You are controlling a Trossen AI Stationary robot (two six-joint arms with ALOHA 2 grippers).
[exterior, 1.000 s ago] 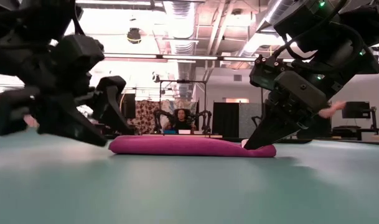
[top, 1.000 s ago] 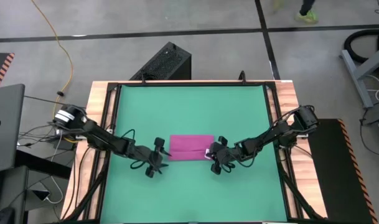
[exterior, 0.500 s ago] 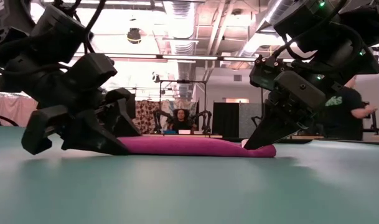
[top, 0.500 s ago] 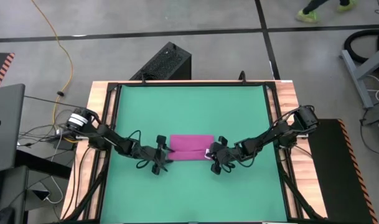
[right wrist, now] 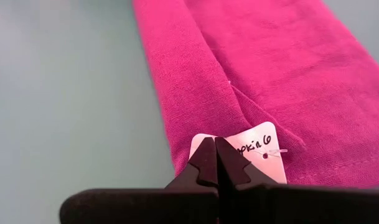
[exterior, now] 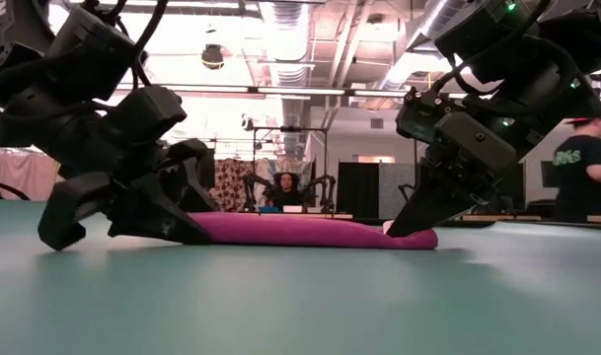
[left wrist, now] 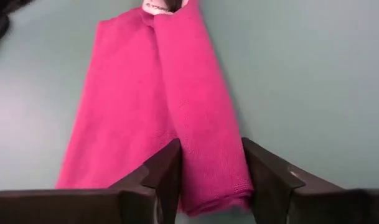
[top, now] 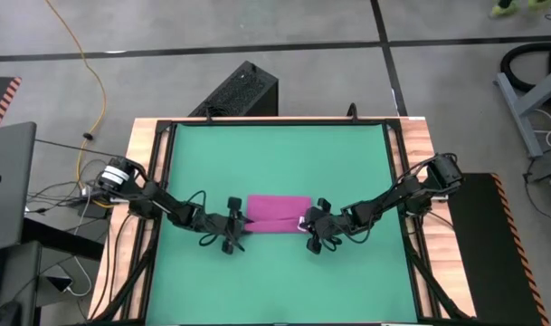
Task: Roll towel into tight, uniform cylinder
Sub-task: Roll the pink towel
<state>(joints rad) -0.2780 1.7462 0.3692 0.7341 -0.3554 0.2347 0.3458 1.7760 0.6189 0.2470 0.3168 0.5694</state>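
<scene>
High view: overhead, straight down, far enough to take in the whole green mat (top: 280,172) and floor around. Low view: at mat level, looking level across into the room (very close to the arms). Each wrist view looks along its own fingers, close on the towel (left wrist: 158,106). All four views share the towel (top: 278,214).

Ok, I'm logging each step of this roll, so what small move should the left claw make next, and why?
Probably close the left claw: its fingers straddle the folded edge of the magenta-pink soft cloth towel without pinching it yet, while the right claw is shut at the white tag end. Gripping both ends would let rolling start.
</scene>
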